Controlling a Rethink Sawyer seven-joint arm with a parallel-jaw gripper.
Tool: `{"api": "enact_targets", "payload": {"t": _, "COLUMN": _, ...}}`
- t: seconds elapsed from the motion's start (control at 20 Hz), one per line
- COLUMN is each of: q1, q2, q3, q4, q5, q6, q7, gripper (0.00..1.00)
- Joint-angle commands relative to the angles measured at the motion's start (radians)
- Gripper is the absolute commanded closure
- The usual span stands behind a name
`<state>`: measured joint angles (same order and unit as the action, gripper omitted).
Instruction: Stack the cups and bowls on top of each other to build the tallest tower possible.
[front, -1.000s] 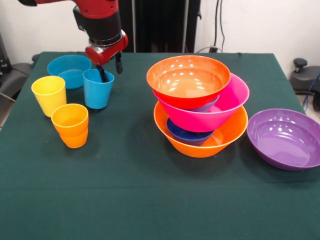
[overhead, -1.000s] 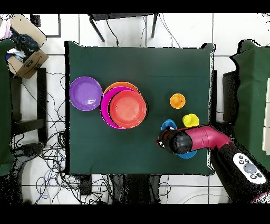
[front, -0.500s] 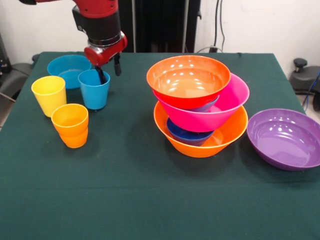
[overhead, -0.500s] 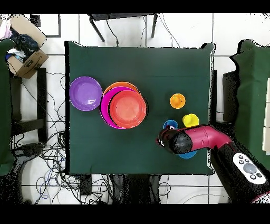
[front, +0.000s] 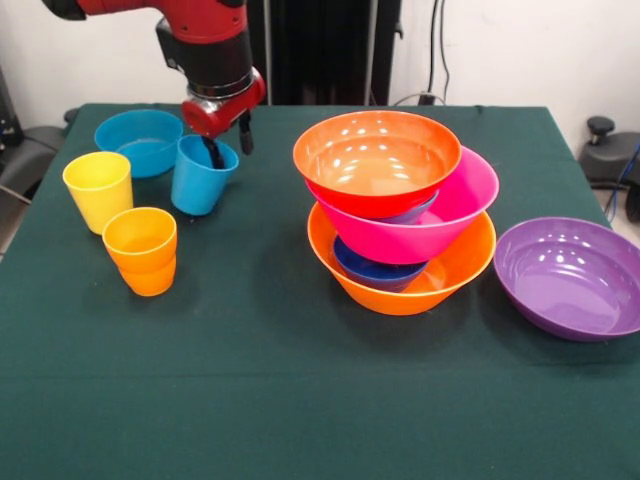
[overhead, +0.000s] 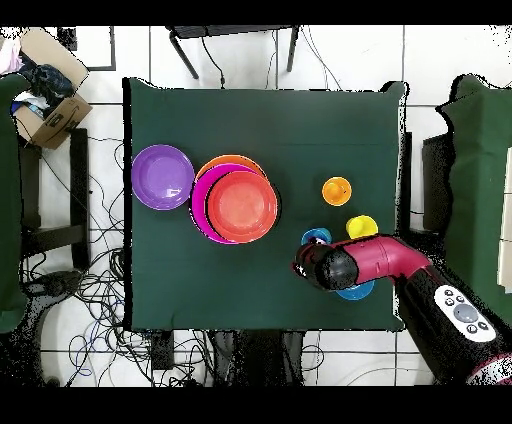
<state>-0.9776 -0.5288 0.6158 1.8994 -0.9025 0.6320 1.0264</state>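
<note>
My gripper (front: 228, 142) is open at the rim of the light blue cup (front: 200, 178), one finger inside and one outside. The cup rests tilted on the table; it also shows in the overhead view (overhead: 316, 237). The yellow cup (front: 98, 190) and the orange cup (front: 141, 250) stand to its left. The tower has the large orange bowl (front: 400, 290) as base, then the small dark blue bowl (front: 375, 270), the pink bowl (front: 450, 215) and the red-orange bowl (front: 375, 160) on top. A small bluish bowl edge (front: 412, 212) shows under the red-orange bowl.
The shallow light blue bowl (front: 135, 140) sits behind the cups, partly under the arm in the overhead view (overhead: 358, 291). The wide purple bowl (front: 570, 280) stands alone right of the tower. A cardboard box (overhead: 45, 90) lies on the floor beyond the table.
The gripper has tilted the light blue cup and moved it slightly rightward in the front view. Everything else is unchanged.
</note>
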Motion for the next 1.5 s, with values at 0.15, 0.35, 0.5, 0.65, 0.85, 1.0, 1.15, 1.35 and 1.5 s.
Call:
{"api": "enact_targets", "payload": {"t": 0.15, "q1": 0.031, "q2": 0.052, "q3": -0.028, "q4": -0.088, "q5": -0.134, "q6": -0.063, "q7": -0.065, "gripper": 0.00}}
{"api": "enact_targets", "payload": {"t": 0.35, "q1": 0.033, "q2": 0.053, "q3": -0.031, "q4": -0.101, "q5": -0.166, "q6": -0.079, "q7": -0.046, "gripper": 1.00}}
{"api": "enact_targets", "payload": {"t": 0.5, "q1": 0.026, "q2": 0.069, "q3": -0.020, "q4": -0.125, "q5": -0.164, "q6": -0.065, "q7": -0.076, "gripper": 1.00}}
{"api": "enact_targets", "payload": {"t": 0.65, "q1": 0.020, "q2": 0.043, "q3": -0.013, "q4": -0.115, "q5": -0.153, "q6": -0.042, "q7": -0.098, "gripper": 1.00}}
{"api": "enact_targets", "payload": {"t": 0.85, "q1": 0.018, "q2": -0.025, "q3": -0.010, "q4": -0.062, "q5": -0.123, "q6": -0.018, "q7": -0.084, "gripper": 1.00}}
{"api": "enact_targets", "payload": {"t": 1.0, "q1": 0.011, "q2": -0.110, "q3": 0.006, "q4": 0.010, "q5": -0.070, "q6": 0.013, "q7": -0.077, "gripper": 1.00}}
{"api": "enact_targets", "payload": {"t": 1.15, "q1": 0.001, "q2": -0.211, "q3": 0.033, "q4": 0.088, "q5": 0.003, "q6": 0.056, "q7": -0.079, "gripper": 1.00}}
{"api": "enact_targets", "payload": {"t": 1.35, "q1": -0.016, "q2": -0.321, "q3": 0.084, "q4": 0.167, "q5": 0.126, "q6": 0.120, "q7": -0.103, "gripper": 1.00}}
{"api": "enact_targets", "payload": {"t": 1.5, "q1": -0.014, "q2": -0.387, "q3": 0.122, "q4": 0.212, "q5": 0.225, "q6": 0.163, "q7": -0.104, "gripper": 1.00}}
